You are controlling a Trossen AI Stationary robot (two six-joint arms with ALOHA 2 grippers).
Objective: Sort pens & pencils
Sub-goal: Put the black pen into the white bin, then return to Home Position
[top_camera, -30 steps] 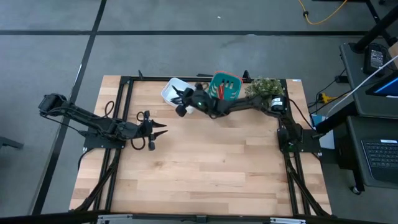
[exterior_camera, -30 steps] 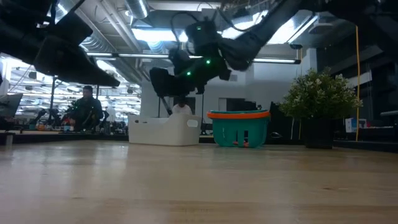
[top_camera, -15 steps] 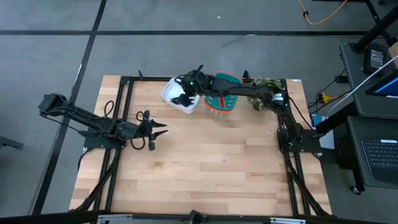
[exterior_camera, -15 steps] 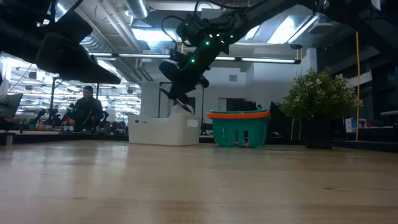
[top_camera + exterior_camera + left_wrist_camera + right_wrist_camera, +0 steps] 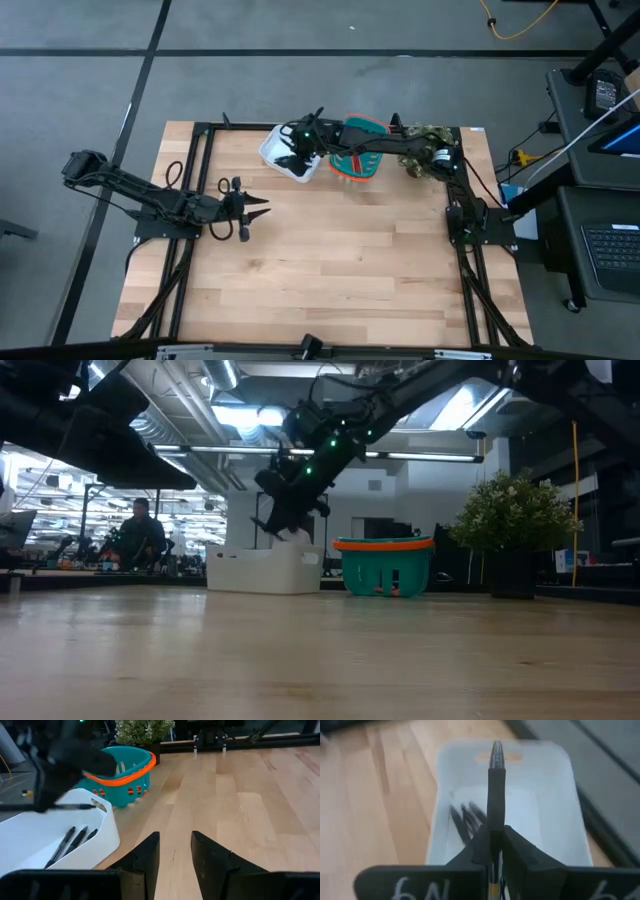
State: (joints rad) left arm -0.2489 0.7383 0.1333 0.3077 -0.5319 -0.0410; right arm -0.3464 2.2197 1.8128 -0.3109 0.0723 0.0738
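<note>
My right gripper hangs over the white bin at the table's far edge, shut on a black pen with a silvery tip. Three more black pens lie on the bin's floor. The teal basket with the orange rim stands right of the bin. My right arm covers its middle from above, and I cannot make out the pencils. My left gripper waits open, low over the table's left part. My right gripper pinches the black pen's rear part between its two fingers. The pen runs along the fingers and sticks out ahead of them, tip foremost. It is lifted clear, about level above the bin's open top.
A potted plant stands right of the basket at the far edge. A black frame runs along the table's sides. Bare wood fills the middle and near part. A person sits in the room beyond the table.
My right gripper has kept the pen over the bin's open top. It tipped downward. It has stayed shut on the pen.
</note>
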